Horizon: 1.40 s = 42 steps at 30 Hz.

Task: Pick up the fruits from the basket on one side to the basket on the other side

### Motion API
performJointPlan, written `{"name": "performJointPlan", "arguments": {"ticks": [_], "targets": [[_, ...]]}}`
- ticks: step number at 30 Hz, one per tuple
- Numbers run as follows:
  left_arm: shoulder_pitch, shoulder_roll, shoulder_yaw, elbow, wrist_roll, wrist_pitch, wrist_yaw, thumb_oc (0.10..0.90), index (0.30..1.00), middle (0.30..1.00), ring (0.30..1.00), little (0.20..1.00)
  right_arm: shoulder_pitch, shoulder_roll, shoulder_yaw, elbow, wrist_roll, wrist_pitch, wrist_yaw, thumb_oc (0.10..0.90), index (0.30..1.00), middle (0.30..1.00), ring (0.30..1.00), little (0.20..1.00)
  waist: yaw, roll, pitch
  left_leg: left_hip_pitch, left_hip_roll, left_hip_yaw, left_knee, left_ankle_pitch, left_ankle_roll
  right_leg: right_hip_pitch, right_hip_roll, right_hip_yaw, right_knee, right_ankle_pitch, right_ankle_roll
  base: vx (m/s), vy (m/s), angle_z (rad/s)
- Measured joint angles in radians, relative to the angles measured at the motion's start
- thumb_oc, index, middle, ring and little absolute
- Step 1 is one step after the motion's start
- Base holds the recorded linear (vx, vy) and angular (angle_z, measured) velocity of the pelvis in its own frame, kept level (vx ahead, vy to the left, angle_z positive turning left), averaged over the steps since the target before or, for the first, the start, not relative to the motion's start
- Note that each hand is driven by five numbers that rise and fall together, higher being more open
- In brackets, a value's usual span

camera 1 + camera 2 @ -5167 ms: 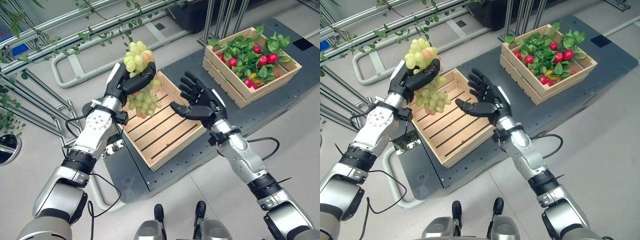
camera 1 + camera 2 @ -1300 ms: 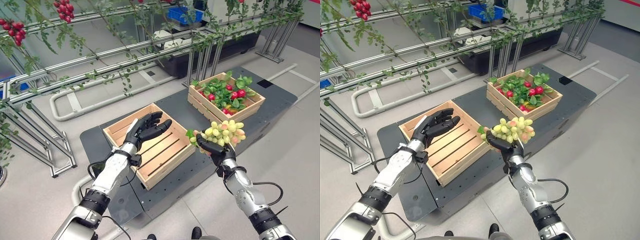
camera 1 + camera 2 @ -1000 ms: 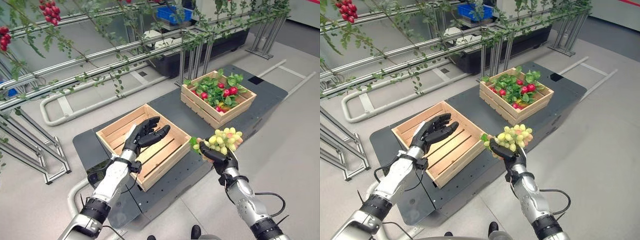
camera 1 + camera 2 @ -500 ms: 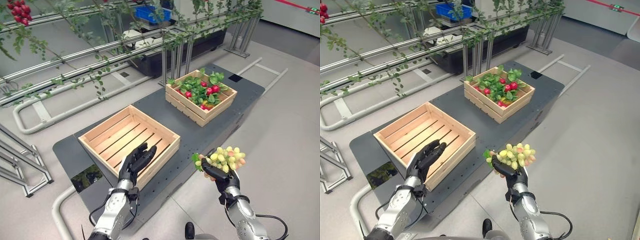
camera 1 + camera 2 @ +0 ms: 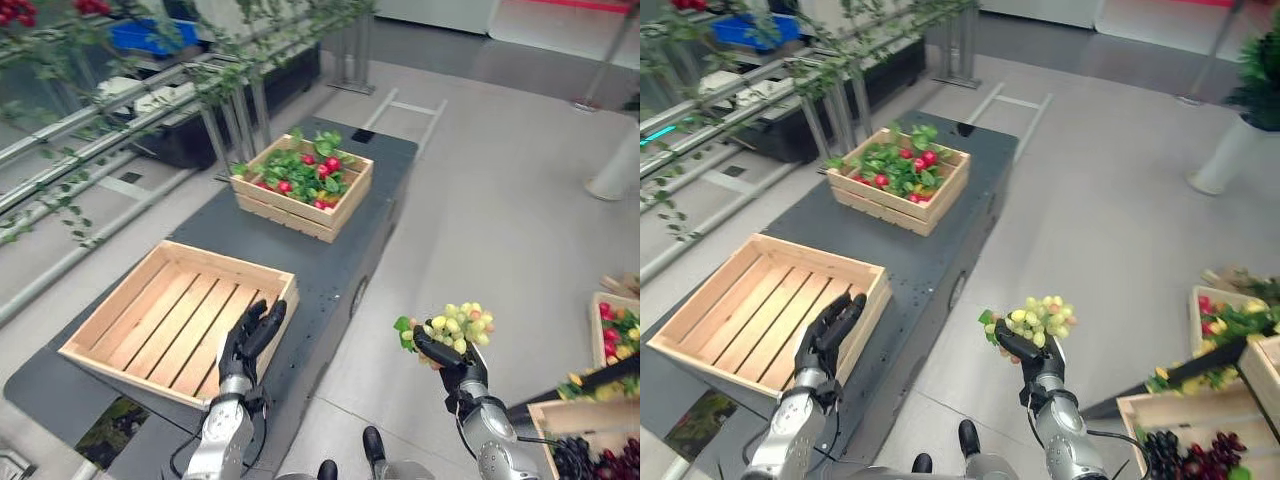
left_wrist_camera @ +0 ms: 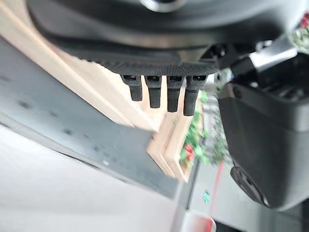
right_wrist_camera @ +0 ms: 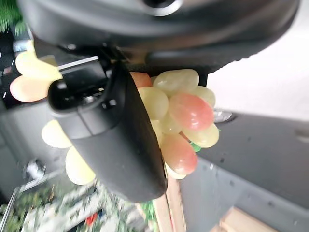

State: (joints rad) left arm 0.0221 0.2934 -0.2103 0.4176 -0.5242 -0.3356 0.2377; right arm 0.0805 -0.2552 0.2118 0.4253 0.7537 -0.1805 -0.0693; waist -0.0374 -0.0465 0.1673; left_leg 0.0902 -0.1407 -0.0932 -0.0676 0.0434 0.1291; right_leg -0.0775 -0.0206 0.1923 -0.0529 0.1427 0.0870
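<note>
My right hand [image 5: 458,366] is shut on a bunch of green grapes [image 5: 456,324], held up over the grey floor to the right of the dark platform [image 5: 335,268]. In the right wrist view the thumb [image 7: 116,140] lies across the grapes [image 7: 179,112]. My left hand [image 5: 246,343] is open with straight fingers [image 6: 161,93], hovering at the front right corner of the empty wooden crate [image 5: 228,259]. A second crate [image 5: 290,216] of leafy greens and red fruit stands farther back on the platform.
At the right edge stand more wooden crates: one with mixed fruit [image 5: 597,330] and a nearer one [image 5: 1140,412] with dark grapes. Metal racks with vines [image 5: 110,90] run along the back left. A white pot base [image 5: 614,172] stands on the floor behind.
The whole picture has swung to the right, so the camera moved; the crates at the right have come into sight. The right hand now grips the grapes that the left hand held, and the left hand is now open.
</note>
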Motion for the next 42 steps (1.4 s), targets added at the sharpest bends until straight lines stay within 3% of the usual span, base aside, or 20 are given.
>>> {"name": "performJointPlan", "arguments": {"ticks": [3,9,10,13,15,17,18,20,22,23,25,26,28,31,36,37,38,39,40,42], "targets": [[-0.032,-0.003,-0.001,0.002,0.000,-0.008,0.016,0.800,0.900,0.900,0.900,0.900,0.011,0.000,0.003,0.001,0.000,0.000,0.000,0.400,0.300,0.300,0.300,0.300,-0.032,0.025,0.020,0.015,-0.003,0.031,-0.012,0.012,-0.002,0.002,-0.002,0.001,0.000,0.018,0.008,-0.19,0.207,-0.31],[-0.066,0.000,-0.014,0.040,0.009,-0.016,0.030,0.800,0.900,0.900,0.900,0.900,0.010,0.004,0.011,0.003,0.000,0.001,0.007,0.400,0.300,0.300,0.300,0.300,-0.044,0.012,0.072,0.049,-0.002,0.125,-0.021,-0.002,0.010,-0.002,-0.005,-0.021,-0.005,0.028,0.030,-0.13,0.134,-0.50],[-0.060,0.000,-0.019,0.044,0.009,-0.016,0.034,0.800,0.900,0.900,0.900,0.900,0.004,0.006,0.010,0.004,0.000,0.005,0.010,0.400,0.300,0.300,0.300,0.300,-0.040,0.010,0.083,0.054,0.008,0.178,-0.021,-0.004,0.018,-0.016,-0.018,-0.106,-0.012,0.001,0.027,-0.11,0.063,-1.05],[-0.041,0.004,-0.019,0.045,0.008,-0.015,0.034,0.800,0.900,0.900,0.900,0.900,-0.016,0.012,0.012,0.011,0.000,0.016,0.057,0.400,0.300,0.300,0.300,0.300,-0.005,0.023,0.111,0.060,0.066,0.324,-0.021,-0.015,0.005,-0.048,-0.035,-0.313,0.042,-0.001,0.026,-0.15,0.035,-1.31],[-0.029,0.004,-0.021,0.046,0.008,-0.012,0.030,0.800,0.900,0.900,0.900,0.900,-0.024,0.012,0.019,0.011,-0.001,0.016,0.077,0.400,0.300,0.300,0.300,0.300,0.000,0.031,0.120,0.058,0.099,0.371,-0.021,-0.020,0.000,-0.069,-0.056,-0.346,0.149,-0.006,0.030,-0.15,-0.010,-1.03],[-0.037,0.004,-0.043,0.048,0.008,-0.006,0.026,0.800,0.900,0.900,0.900,0.900,-0.023,0.002,0.037,0.012,-0.002,0.017,0.088,0.400,0.300,0.300,0.300,0.300,0.001,0.038,0.125,0.055,0.143,0.394,-0.021,-0.016,-0.005,-0.047,-0.099,-0.349,0.272,-0.061,0.042,-0.07,-0.037,-0.44],[-0.037,0.006,-0.046,0.047,0.009,-0.006,0.024,0.800,0.900,0.900,0.900,0.900,-0.023,0.001,0.041,0.012,-0.002,0.017,0.095,0.400,0.300,0.300,0.300,0.300,0.004,0.039,0.125,0.056,0.155,0.393,-0.021,-0.017,-0.022,-0.029,-0.106,-0.359,0.275,-0.069,0.044,-0.02,-0.083,-0.35],[-0.033,0.010,-0.050,0.052,0.009,-0.006,0.018,0.800,0.900,0.900,0.900,0.900,-0.024,-0.008,0.051,0.012,-0.005,0.017,0.127,0.400,0.300,0.300,0.300,0.300,0.020,0.042,0.127,0.074,0.194,0.426,-0.020,-0.012,-0.062,0.011,-0.162,-0.437,0.371,-0.159,0.025,-0.01,-0.159,-0.38],[-0.021,0.036,-0.044,0.051,0.008,-0.006,0.029,0.800,0.900,0.900,0.900,0.900,-0.033,-0.021,0.082,0.008,-0.012,0.016,0.171,0.400,0.300,0.300,0.300,0.300,0.066,0.032,0.123,0.087,0.221,0.466,-0.008,-0.018,-0.110,0.039,-0.181,-0.493,0.397,-0.196,0.024,0.00,-0.243,-0.75],[-0.009,0.046,-0.027,0.051,0.006,-0.006,0.037,0.800,0.900,0.900,0.900,0.900,-0.037,-0.026,0.101,-0.004,-0.024,0.017,0.194,0.400,0.300,0.300,0.300,0.300,0.083,0.024,0.119,0.087,0.226,0.472,0.004,-0.021,-0.123,0.056,-0.154,-0.511,0.348,-0.213,0.015,-0.03,-0.422,-1.10],[0.013,0.046,0.012,0.048,-0.002,-0.005,0.059,0.800,0.900,0.900,0.900,0.900,-0.053,-0.048,0.124,-0.045,-0.045,0.018,0.236,0.400,0.300,0.300,0.300,0.300,0.107,0.022,0.117,0.089,0.245,0.457,0.011,-0.025,-0.144,0.097,-0.106,-0.517,0.209,-0.214,0.008,-0.05,-0.317,-1.10],[0.015,0.030,0.034,0.053,-0.005,-0.003,0.083,0.800,0.900,0.900,0.900,0.900,-0.064,-0.063,0.129,-0.070,-0.047,0.020,0.252,0.400,0.300,0.300,0.300,0.300,0.121,0.035,0.117,0.083,0.277,0.470,0.026,-0.028,-0.180,0.128,-0.063,-0.519,0.106,-0.164,-0.025,-0.02,-0.216,-1.01],[0.009,0.019,0.036,0.053,-0.023,0.002,0.113,0.800,0.900,0.900,0.900,0.900,-0.079,-0.091,0.139,-0.094,-0.048,0.025,0.258,0.400,0.300,0.300,0.300,0.300,0.115,0.031,0.113,0.070,0.295,0.446,0.032,-0.034,-0.175,0.144,-0.023,-0.475,0.034,-0.124,-0.050,-0.01,-0.179,-0.67],[-0.031,-0.017,0.011,0.051,-0.037,0.004,0.112,0.800,0.900,0.900,0.900,0.900,-0.092,-0.162,0.136,-0.118,-0.049,0.037,0.272,0.400,0.300,0.300,0.300,0.300,0.093,0.021,0.102,0.066,0.295,0.407,0.014,-0.026,-0.191,0.157,0.007,-0.470,-0.031,-0.090,-0.067,0.03,-0.109,-0.21],[-0.029,-0.045,-0.054,0.002,-0.029,0.005,0.106,0.800,0.900,0.900,0.900,0.900,-0.086,-0.176,0.106,-0.124,-0.049,0.074,0.283,0.400,0.300,0.300,0.300,0.300,0.058,0.014,0.096,0.052,0.294,0.384,0.066,-0.039,-0.216,0.157,0.008,-0.452,-0.034,-0.090,-0.060,0.01,-0.085,-0.04],[-0.027,-0.043,-0.057,0.001,-0.028,0.005,0.105,0.800,0.900,0.900,0.900,0.900,-0.081,-0.173,0.109,-0.133,-0.055,0.084,0.291,0.400,0.300,0.300,0.300,0.300,0.062,0.010,0.097,0.030,0.293,0.355,0.127,-0.054,-0.221,0.146,0.001,-0.435,-0.030,-0.097,-0.069,-0.09,0.021,-0.28],[-0.026,-0.032,-0.056,0.001,-0.030,0.005,0.106,0.800,0.900,0.900,0.900,0.900,-0.077,-0.161,0.114,-0.140,-0.082,0.090,0.298,0.400,0.300,0.300,0.300,0.300,0.073,-0.018,0.096,-0.038,0.274,0.286,0.253,-0.060,-0.222,0.135,-0.017,-0.369,-0.027,-0.095,-0.072,-0.09,0.083,-0.50],[-0.009,-0.032,-0.054,-0.001,-0.031,0.005,0.109,0.800,0.900,0.900,0.900,0.900,-0.073,-0.173,0.125,-0.157,-0.098,0.099,0.310,0.400,0.300,0.300,0.300,0.300,0.094,-0.031,0.091,-0.081,0.236,0.204,0.291,-0.079,-0.222,0.140,-0.041,-0.313,-0.033,-0.077,-0.081,-0.05,0.198,-0.77],[0.008,-0.031,-0.054,-0.001,-0.032,0.005,0.108,0.800,0.900,0.900,0.900,0.900,-0.082,-0.186,0.127,-0.171,-0.122,0.099,0.329,0.400,0.300,0.300,0.300,0.300,0.106,-0.020,0.085,-0.064,0.202,0.143,0.163,-0.079,-0.215,0.135,-0.049,-0.282,-0.036,-0.072,-0.074,-0.03,0.188,-0.73],[0.009,-0.032,-0.057,0.001,-0.036,0.005,0.108,0.800,0.900,0.900,0.900,0.900,-0.110,-0.206,0.129,-0.178,-0.122,0.099,0.339,0.400,0.300,0.300,0.300,0.300,0.090,0.017,0.075,-0.059,0.188,0.141,0.049,-0.075,-0.207,0.130,-0.036,-0.278,-0.037,-0.071,-0.059,0.02,0.257,-0.43]]}}
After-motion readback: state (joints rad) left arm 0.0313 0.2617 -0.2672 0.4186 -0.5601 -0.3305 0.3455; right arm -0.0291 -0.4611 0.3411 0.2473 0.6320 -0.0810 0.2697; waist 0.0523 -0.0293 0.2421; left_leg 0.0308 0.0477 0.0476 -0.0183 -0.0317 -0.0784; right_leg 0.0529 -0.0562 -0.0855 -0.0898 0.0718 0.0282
